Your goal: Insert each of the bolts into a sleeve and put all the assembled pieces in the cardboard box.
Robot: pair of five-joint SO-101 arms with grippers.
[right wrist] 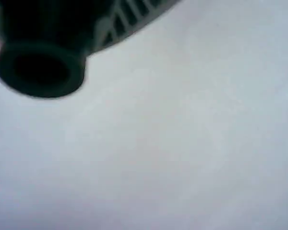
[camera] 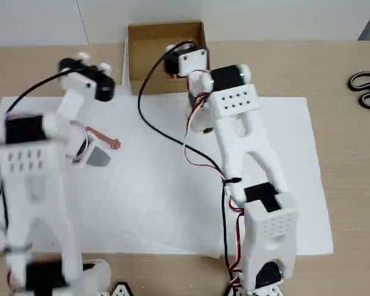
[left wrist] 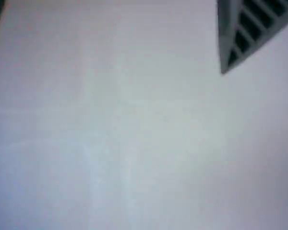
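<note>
Bolt (camera: 103,138), copper-coloured, sits at about 9 o'clock on the white sheet (camera: 154,197), just beside my left end effector (camera: 95,154). I cannot tell whether that end effector is open or closed, or whether it touches the bolt. My right end effector (camera: 200,123) hangs over the sheet's 12 o'clock edge, closed on a black sleeve (right wrist: 38,72) whose open mouth faces the wrist camera above bare paper. From there the cardboard box (camera: 148,61) stands at 11 o'clock, just beyond the sheet, with the right arm's wrist over its near wall. Scissors (camera: 365,89) lie at 2 o'clock on the tabletop (camera: 345,154).
</note>
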